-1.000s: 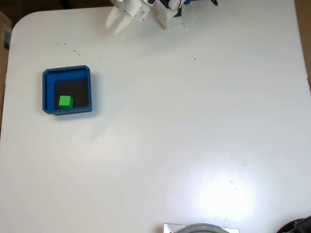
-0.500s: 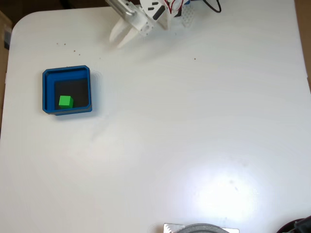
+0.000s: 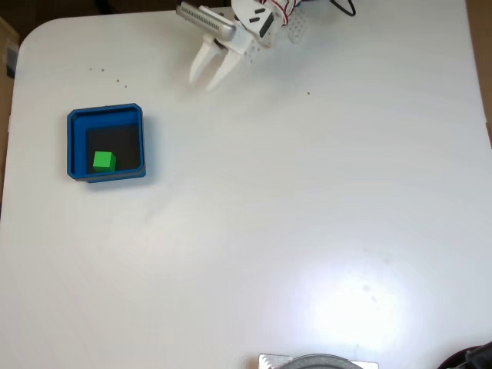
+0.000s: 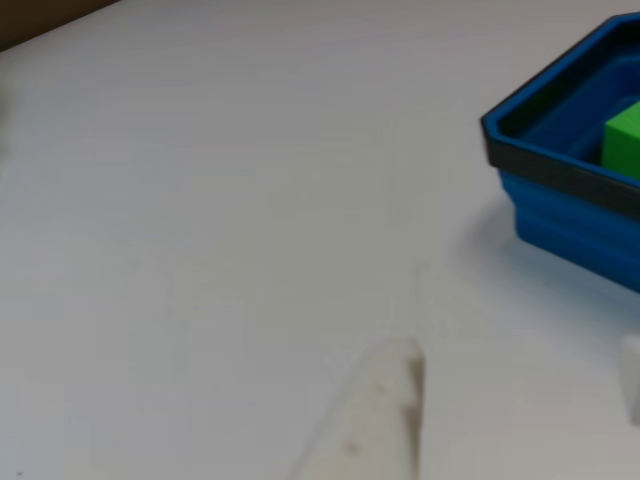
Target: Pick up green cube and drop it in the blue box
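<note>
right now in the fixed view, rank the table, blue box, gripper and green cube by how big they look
1. table
2. blue box
3. gripper, its two fingers spanning less than the box, though it may sit nearer the camera
4. green cube, inside the box

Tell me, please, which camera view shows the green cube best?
The fixed view: the green cube is seen whole from above, sitting in the lower-left part of the blue box. In the other view, the cube is cut off by the frame edge and partly hidden behind the box's wall.
</note>
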Available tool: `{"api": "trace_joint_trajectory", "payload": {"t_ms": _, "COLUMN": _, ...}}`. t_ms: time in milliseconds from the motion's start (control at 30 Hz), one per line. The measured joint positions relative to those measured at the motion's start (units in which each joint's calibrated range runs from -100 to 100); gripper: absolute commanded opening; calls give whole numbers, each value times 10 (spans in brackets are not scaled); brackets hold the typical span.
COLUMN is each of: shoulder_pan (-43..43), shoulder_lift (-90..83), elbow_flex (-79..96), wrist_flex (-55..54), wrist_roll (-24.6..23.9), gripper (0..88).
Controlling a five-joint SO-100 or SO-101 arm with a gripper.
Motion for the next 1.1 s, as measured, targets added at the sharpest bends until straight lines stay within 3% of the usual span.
{"api": "trace_joint_trajectory", "payload": {"t_ms": 633, "shoulder_pan": -217, "shoulder_lift": -1, "elbow_flex": 0, "wrist_flex": 0, "wrist_roll": -1, "gripper": 147}}
{"api": "trace_joint_trajectory", "payload": {"t_ms": 1100, "shoulder_pan": -314, "shoulder_lift": -1, "elbow_flex": 0, "wrist_flex": 0, "wrist_roll": 0, "gripper": 134}}
